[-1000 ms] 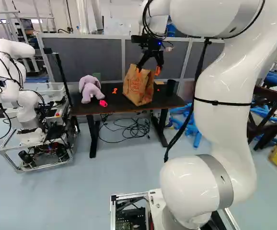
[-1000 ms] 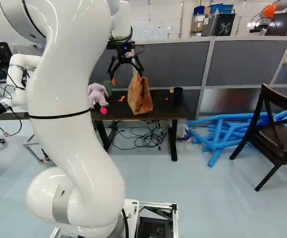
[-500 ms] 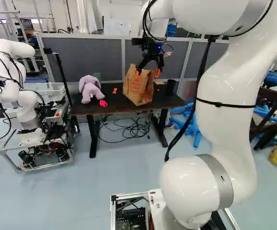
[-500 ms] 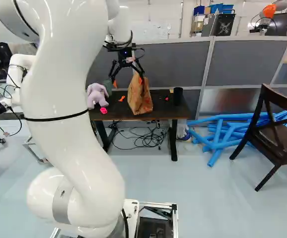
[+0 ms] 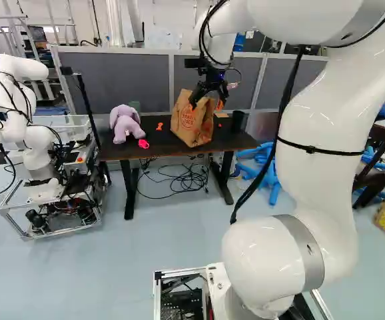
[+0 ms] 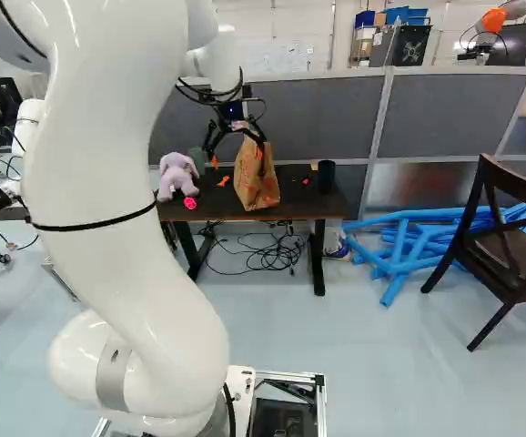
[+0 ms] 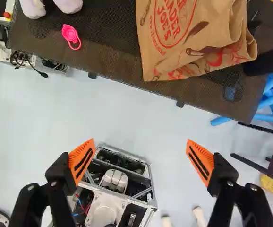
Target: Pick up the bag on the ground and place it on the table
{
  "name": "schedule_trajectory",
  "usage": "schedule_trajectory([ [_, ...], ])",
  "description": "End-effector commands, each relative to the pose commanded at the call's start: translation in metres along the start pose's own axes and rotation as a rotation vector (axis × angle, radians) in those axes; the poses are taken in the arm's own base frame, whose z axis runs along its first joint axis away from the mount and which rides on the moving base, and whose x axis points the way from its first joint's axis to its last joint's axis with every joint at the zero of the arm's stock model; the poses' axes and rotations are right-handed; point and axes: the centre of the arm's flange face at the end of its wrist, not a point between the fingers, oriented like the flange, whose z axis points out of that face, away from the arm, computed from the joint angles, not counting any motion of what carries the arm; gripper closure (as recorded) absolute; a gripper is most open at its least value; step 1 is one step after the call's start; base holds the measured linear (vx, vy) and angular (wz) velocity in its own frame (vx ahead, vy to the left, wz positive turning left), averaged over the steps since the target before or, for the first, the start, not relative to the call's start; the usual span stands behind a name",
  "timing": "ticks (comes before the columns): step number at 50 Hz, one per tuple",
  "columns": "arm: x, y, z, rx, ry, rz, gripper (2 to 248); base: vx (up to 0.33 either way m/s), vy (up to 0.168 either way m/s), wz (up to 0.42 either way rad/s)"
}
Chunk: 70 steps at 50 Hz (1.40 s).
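Note:
In the left base view my gripper (image 5: 206,105) appears in front of the upper part of the brown paper bag (image 5: 192,121). The bag stands on the dark table (image 5: 142,152), its top crumpled. From the wrist, the bag (image 7: 169,35) lies ahead of my gripper (image 7: 141,160), on the table (image 7: 113,68) beyond its near edge. The orange pads are wide apart with a gap to the bag and nothing held between them; floor and my base show below.
A purple plush toy (image 5: 125,123), a pink item (image 7: 71,35), small orange pieces and a black cup (image 6: 326,176) share the table. Cables (image 6: 268,253) lie beneath it. Another robot (image 5: 29,127) stands left; blue tubes (image 6: 409,250) and a dark chair (image 6: 509,237) are right.
The arm has lowered a little, and in the right base view the gripper has shifted slightly left and down. The bag keeps its place on the table; the base has not moved.

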Motion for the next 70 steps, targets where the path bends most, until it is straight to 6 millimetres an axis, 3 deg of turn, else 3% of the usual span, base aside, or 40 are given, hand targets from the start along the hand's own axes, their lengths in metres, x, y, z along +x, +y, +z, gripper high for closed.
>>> schedule_trajectory([
  [33, -0.050, -0.011, 0.046, -0.089, 0.193, 0.078, 3, 0.000, 0.000, 0.000],
  [70, -0.137, -0.036, 0.100, -0.177, 0.476, 0.170, 3, 0.000, 0.000, 0.000],
])
